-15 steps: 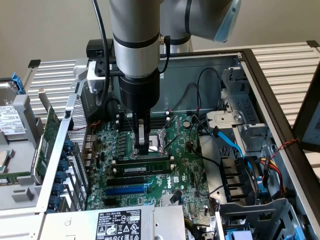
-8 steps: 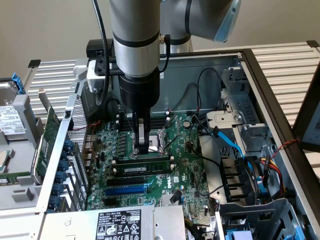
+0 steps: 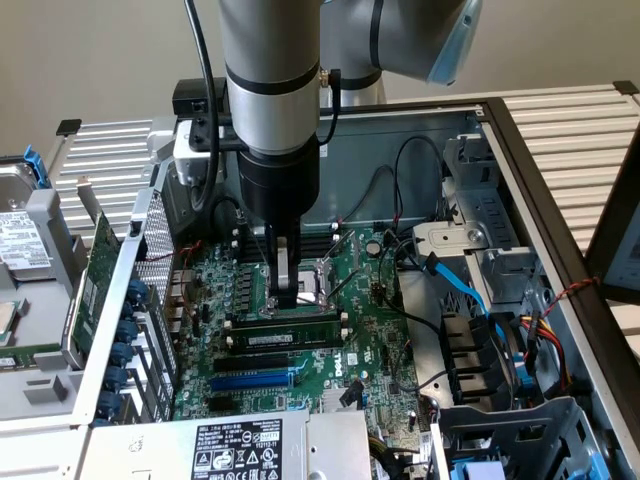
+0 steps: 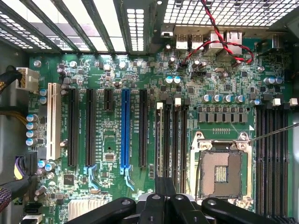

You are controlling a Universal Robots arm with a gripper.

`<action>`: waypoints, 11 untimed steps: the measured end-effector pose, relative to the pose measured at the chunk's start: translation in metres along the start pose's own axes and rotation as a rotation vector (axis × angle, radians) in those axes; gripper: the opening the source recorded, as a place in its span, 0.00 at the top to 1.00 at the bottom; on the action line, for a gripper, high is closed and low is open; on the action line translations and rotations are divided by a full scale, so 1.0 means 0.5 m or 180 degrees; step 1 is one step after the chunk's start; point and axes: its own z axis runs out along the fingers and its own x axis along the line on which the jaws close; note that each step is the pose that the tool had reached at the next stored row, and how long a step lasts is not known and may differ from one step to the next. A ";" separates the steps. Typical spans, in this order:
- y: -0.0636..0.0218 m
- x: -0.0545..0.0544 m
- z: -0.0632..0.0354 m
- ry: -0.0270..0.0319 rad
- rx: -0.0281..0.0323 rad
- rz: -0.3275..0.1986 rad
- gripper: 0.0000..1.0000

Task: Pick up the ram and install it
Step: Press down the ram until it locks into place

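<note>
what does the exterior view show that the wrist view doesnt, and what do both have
Exterior view: the arm standing over the open computer case, the hard drive at that view's left, blue data cables, and the ram seated among the black slots, with the shut gripper clear of its top edge.

Wrist view: the rear ventilation grille, a twisted red and black wire, a white slot and a blue slot.

Both: the green motherboard and the empty processor socket.

Dark-green ram [image 3: 285, 330] with white label; green motherboard [image 4: 93, 70], one blue slot [image 4: 125, 128].
</note>
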 end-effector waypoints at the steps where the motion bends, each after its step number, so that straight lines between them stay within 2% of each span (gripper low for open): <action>1: 0.000 0.000 0.000 0.0000 0.0000 0.0000 0.89; 4: 0.000 0.000 0.000 0.0000 0.0000 0.0015 0.89; 11: 0.000 0.000 0.000 -0.0006 0.0015 0.0355 0.89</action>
